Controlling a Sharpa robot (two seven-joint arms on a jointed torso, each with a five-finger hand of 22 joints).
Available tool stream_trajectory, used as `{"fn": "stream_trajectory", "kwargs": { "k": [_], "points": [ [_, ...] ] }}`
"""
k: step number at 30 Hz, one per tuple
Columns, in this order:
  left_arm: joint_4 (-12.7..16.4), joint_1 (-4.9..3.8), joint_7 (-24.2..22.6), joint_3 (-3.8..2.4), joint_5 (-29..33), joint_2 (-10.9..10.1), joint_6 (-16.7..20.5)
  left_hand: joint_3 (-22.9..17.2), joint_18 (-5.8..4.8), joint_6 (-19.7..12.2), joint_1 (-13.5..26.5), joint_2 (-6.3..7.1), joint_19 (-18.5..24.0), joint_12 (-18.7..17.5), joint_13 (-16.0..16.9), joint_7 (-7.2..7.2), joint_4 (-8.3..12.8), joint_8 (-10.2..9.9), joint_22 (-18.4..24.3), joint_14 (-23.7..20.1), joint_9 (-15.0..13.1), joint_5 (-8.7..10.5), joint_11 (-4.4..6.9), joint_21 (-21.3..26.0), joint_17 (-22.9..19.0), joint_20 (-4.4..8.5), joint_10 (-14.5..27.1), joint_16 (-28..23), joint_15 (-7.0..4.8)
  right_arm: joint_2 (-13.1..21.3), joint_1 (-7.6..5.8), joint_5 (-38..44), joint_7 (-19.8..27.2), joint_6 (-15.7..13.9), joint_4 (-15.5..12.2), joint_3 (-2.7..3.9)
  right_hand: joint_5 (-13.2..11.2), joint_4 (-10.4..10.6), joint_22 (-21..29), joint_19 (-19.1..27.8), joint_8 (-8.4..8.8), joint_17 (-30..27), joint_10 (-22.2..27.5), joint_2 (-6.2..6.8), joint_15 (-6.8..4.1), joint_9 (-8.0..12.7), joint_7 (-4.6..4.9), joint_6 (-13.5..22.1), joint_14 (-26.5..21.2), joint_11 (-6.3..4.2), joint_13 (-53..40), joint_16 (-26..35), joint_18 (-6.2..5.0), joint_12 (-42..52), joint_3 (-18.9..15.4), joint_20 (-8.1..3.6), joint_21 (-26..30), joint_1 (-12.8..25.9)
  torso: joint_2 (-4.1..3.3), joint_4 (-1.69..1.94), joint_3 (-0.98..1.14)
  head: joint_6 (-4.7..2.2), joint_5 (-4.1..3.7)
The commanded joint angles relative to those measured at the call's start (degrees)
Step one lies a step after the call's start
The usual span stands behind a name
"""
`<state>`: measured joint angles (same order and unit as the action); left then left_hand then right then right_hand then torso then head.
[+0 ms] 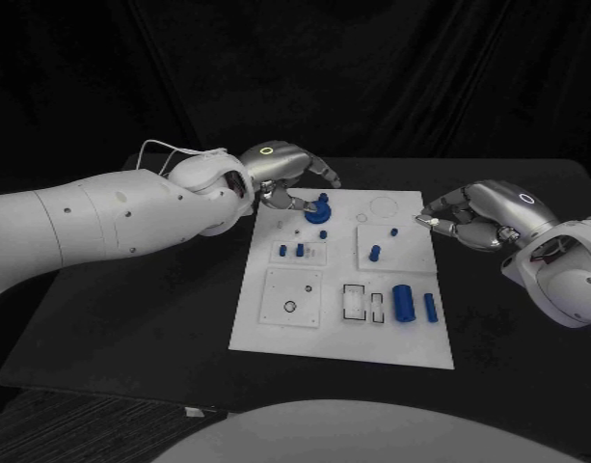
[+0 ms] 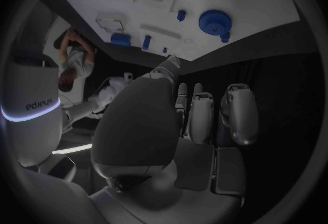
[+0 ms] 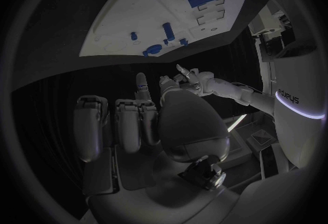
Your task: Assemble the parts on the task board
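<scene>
Left hand (image 1: 284,176) by the blue gear (image 1: 317,210) at task board (image 1: 282,333) far edge, fingers apart, holds nothing; right hand (image 1: 479,215) curled up, empty, beside board

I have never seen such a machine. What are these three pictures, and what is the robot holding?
It is a robot with two white arms ending in silver hands. One picture looks down from its head; the two round ones come from cameras at each wrist, behind that hand. On the black table lies a white task board carrying small blue parts: a round gear-like piece at the far end, short pegs, and two larger cylinders near the front. The left hand reaches over the board's far corner, beside the gear; whether it touches it is unclear. The right hand waits off the board's right edge, fingers curled, holding nothing.
</scene>
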<state>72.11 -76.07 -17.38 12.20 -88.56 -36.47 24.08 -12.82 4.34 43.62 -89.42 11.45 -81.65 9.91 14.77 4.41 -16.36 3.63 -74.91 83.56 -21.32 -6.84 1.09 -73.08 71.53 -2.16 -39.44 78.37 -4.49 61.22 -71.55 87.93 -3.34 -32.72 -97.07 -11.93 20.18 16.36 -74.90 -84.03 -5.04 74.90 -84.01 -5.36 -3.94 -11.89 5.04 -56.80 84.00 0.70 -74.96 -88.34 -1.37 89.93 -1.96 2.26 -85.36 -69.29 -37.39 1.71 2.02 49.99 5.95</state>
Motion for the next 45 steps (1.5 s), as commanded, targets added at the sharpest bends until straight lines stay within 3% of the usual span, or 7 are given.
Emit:
{"fn": "stream_trajectory", "kwargs": {
  "k": [1, 4, 11, 15, 20, 29, 45],
  "points": [
    [-1.1, 0.26, -4.0, -0.04, -15.3, 1.3, 0.2, -0.7, -0.52, 1.9, 0.1, 0.56, -0.3, -0.2, -2.2, -0.52, 0.0, 0.3, -9.8, 0.2, 1.9, 0.60, -0.73, 0.4, -0.1, -0.19, -0.9, -0.1, 0.40, 0.0, 0.08, 0.0, 0.8, -1.6, -0.1, 0.03, 0.1, 0.2, -13.5, -3.7, 0.31, 11.6, -6.0, -0.10, 0.35, 0.0, 0.26, -0.1, 5.3, 0.22, -15.0, 0.1, 0.17, 0.1, 0.2, 0.54, -0.1, -0.2, -0.11, -0.05, -0.01, 0.01, -0.21],
    [-2.1, 0.39, -3.5, -0.04, -16.5, 2.4, -0.8, -1.0, -0.61, 4.3, 0.3, 0.35, -0.7, 0.8, -3.4, -0.75, 0.4, 0.8, -10.0, 0.9, 3.4, 0.71, 0.21, 0.0, 1.6, -0.04, -3.4, 1.2, -0.05, -0.1, 0.08, -0.1, 0.9, -1.5, 0.2, 0.03, 0.1, 0.3, -13.5, -3.7, 0.26, 11.7, -6.0, -0.05, 0.36, 0.0, 0.24, -0.2, 5.3, 0.20, -15.0, 0.1, 0.18, 0.1, 0.1, 0.54, -0.1, 0.0, -0.21, -0.09, -0.07, 0.01, -0.05],
    [-4.1, 0.80, -0.4, -0.05, -18.1, 5.5, -5.1, 0.8, -0.75, 7.3, 4.4, 0.00, -1.2, 4.2, -3.5, -2.36, 0.3, 1.3, -10.3, 1.2, 6.3, 3.80, -1.40, -0.3, 2.6, -0.36, -9.5, 2.2, 0.63, -0.3, 0.09, -0.2, 1.1, -1.3, 0.3, 0.03, -0.1, 0.4, -13.5, -3.7, 0.24, 11.6, -6.0, -0.11, 0.40, 0.0, 0.22, -0.3, 5.3, 0.15, -15.0, 0.1, 0.17, 0.1, -0.1, 0.57, -0.1, 0.5, -0.20, -0.15, -0.10, 0.01, -0.15],
    [-4.4, 1.04, 0.4, -0.05, -18.2, 6.4, -6.2, 0.6, -0.72, 8.2, 4.0, -0.60, -1.2, 5.2, -3.0, -2.61, 1.0, 1.6, -10.3, 1.1, 6.6, 2.94, -1.23, -0.3, 2.5, -0.46, -11.0, 2.1, 0.62, -0.3, 0.09, -0.3, 1.1, -1.1, 0.4, 0.03, -0.1, 0.4, -13.5, -3.7, 0.24, 11.6, -6.0, -0.11, 0.40, 0.0, 0.22, -0.3, 5.3, 0.15, -15.0, 0.1, 0.17, 0.1, -0.1, 0.57, -0.1, 0.5, -0.14, -0.11, 0.00, 0.01, -0.08],
    [-4.7, 1.28, 1.1, -0.05, -18.3, 7.3, -8.4, -0.2, -0.60, 9.8, 3.5, -0.71, -1.0, 5.5, -2.8, -2.96, 2.1, 2.2, -10.1, 0.7, 6.7, -0.77, -1.28, 0.4, 1.8, -0.47, -11.2, 1.7, 0.61, -0.5, 0.09, -0.3, 1.1, -1.0, 0.5, 0.03, -0.1, 0.4, -13.5, -3.7, 0.24, 11.7, -6.0, -0.12, 0.39, 0.0, 0.21, -0.3, 5.3, 0.15, -15.0, 0.1, 0.18, 0.1, -0.1, 0.57, -0.1, 0.5, -0.06, -0.07, 0.04, 0.01, -0.43],
    [-5.0, 1.53, 2.6, -0.05, -18.4, 8.0, -10.5, 0.0, -0.59, 9.7, 5.1, -0.63, -0.9, 6.6, -2.1, -3.40, 1.8, 1.8, -10.1, 0.5, 7.0, 0.11, -1.81, 0.7, 1.2, -0.64, -13.1, 1.3, 0.89, -0.5, 0.09, -0.3, 1.1, -0.7, 0.6, 0.03, 0.7, 0.2, -13.5, -3.7, 0.30, 11.6, -6.0, -0.24, 0.37, 0.1, 0.17, -0.2, 5.3, 0.11, -15.0, 0.1, 0.16, 0.1, 0.0, 0.56, -0.1, 0.5, -0.09, -0.05, 0.00, 0.01, -0.67],
    [-6.7, 2.30, 3.4, -0.06, -18.4, 8.9, -12.6, -0.7, -0.81, 9.8, 5.9, -0.56, -1.5, 8.3, -0.2, -3.72, 2.4, 1.4, -10.4, 1.6, 7.3, -1.17, -2.12, -0.5, 3.5, -0.72, -15.0, 3.0, 0.98, -0.6, 0.10, -0.3, 0.8, -0.2, 0.5, 0.03, 2.2, 0.1, -13.5, -3.7, 0.36, 11.7, -6.0, -0.14, 0.37, 0.1, 0.16, -0.2, 5.3, 0.08, -15.0, 0.1, 0.17, 0.1, 0.2, 0.56, -0.1, 0.1, -0.13, 0.00, -0.03, 0.01, -0.76]
  ]
}}
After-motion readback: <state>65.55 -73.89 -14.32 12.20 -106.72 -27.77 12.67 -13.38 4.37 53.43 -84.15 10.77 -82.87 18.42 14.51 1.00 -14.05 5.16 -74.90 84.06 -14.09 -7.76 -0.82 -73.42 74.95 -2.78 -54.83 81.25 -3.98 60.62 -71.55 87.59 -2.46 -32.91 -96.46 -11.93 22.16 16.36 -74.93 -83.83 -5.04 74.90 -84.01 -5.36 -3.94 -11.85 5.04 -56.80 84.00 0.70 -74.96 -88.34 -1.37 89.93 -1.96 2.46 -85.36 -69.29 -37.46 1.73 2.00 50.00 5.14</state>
